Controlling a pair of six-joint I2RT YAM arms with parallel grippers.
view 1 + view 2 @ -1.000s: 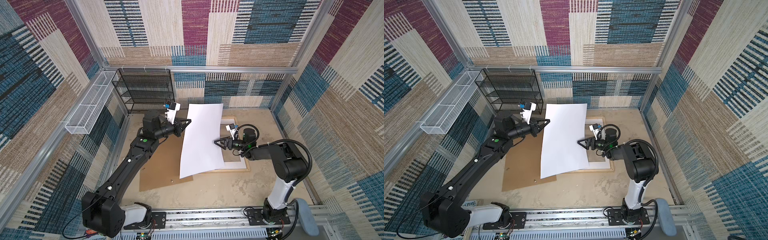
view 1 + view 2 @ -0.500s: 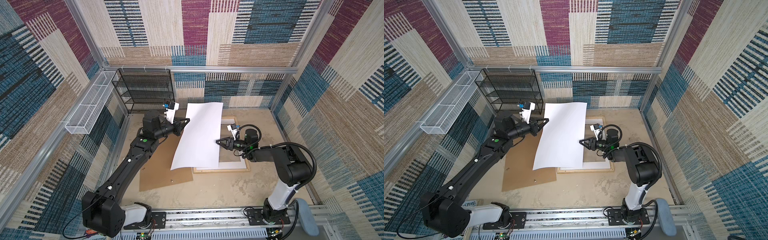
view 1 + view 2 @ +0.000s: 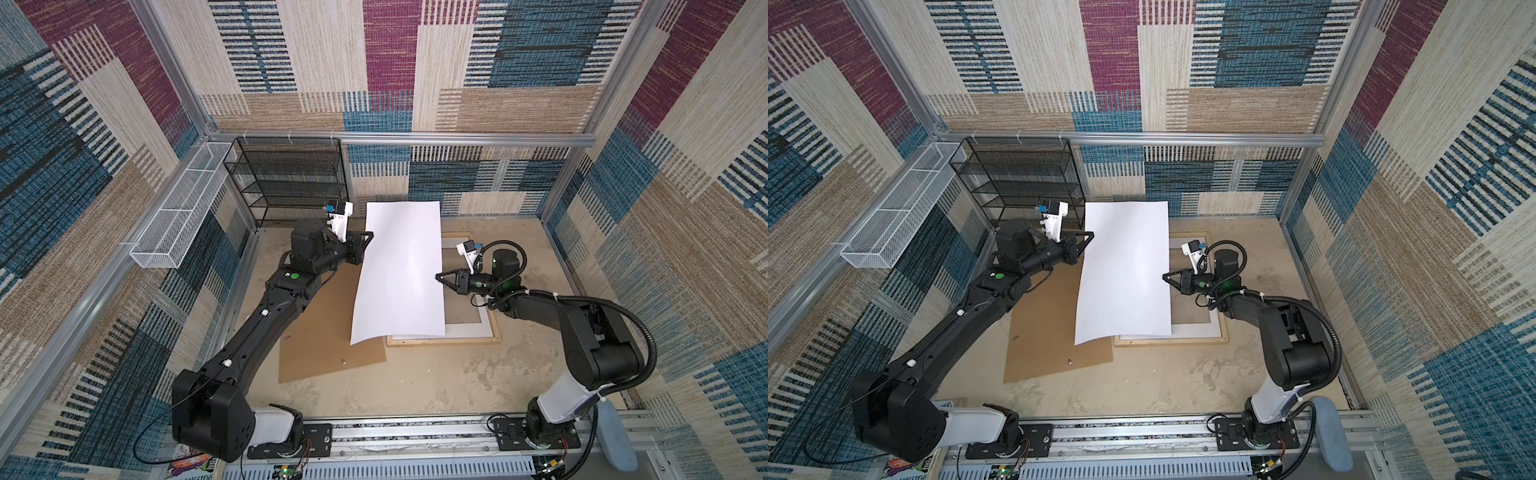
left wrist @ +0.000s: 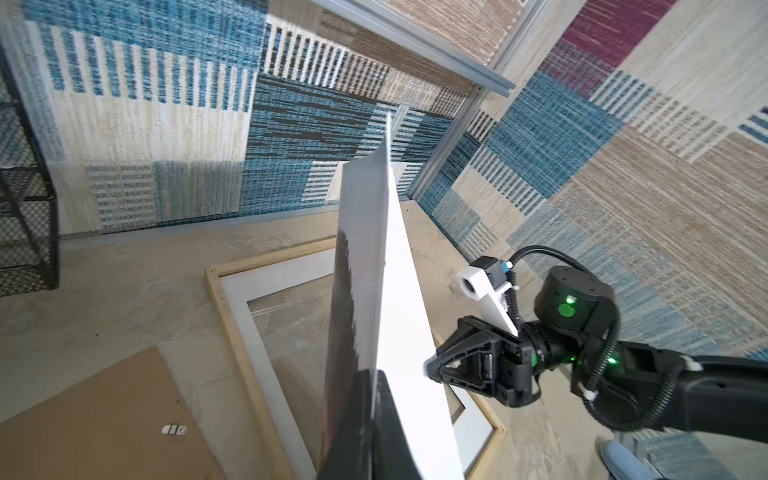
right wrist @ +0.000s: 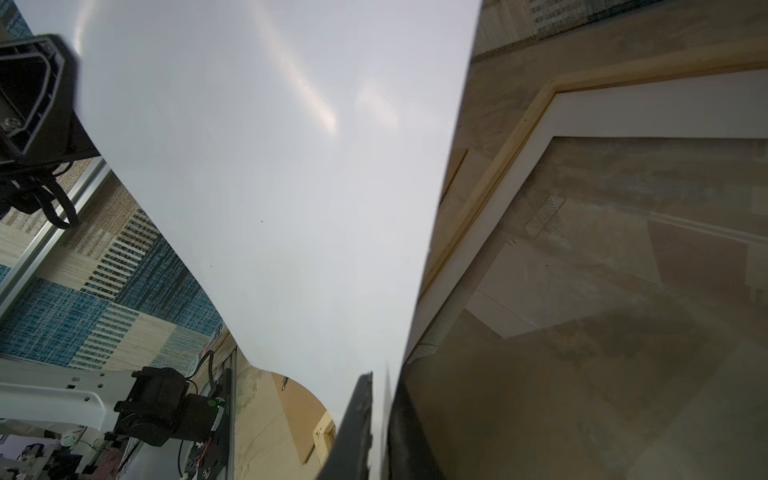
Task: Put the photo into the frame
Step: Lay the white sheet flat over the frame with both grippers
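The photo (image 3: 399,270) (image 3: 1125,270) hangs tilted over the table between both arms, its blank white back up in both top views. The left wrist view shows a dark printed face (image 4: 345,324). My left gripper (image 3: 368,237) (image 4: 374,382) is shut on its left edge. My right gripper (image 3: 438,276) (image 5: 380,395) is shut on its right edge, its fingertips also seen pinching there in the left wrist view (image 4: 430,365). The pale wooden frame (image 3: 444,341) (image 3: 1171,341) (image 5: 498,174) lies flat on the table beneath and to the right of the photo, partly covered by it.
A white mat (image 3: 465,330) with a cut-out window lies inside the frame. A brown backing board (image 3: 324,332) lies left of the frame, with a small metal clip (image 3: 343,362) on it. A black wire shelf (image 3: 291,178) and a white wire basket (image 3: 178,212) stand at the back left.
My right gripper has closed onto the photo's right edge. The photo's lower end swung left, then back a little. The left gripper kept its hold.
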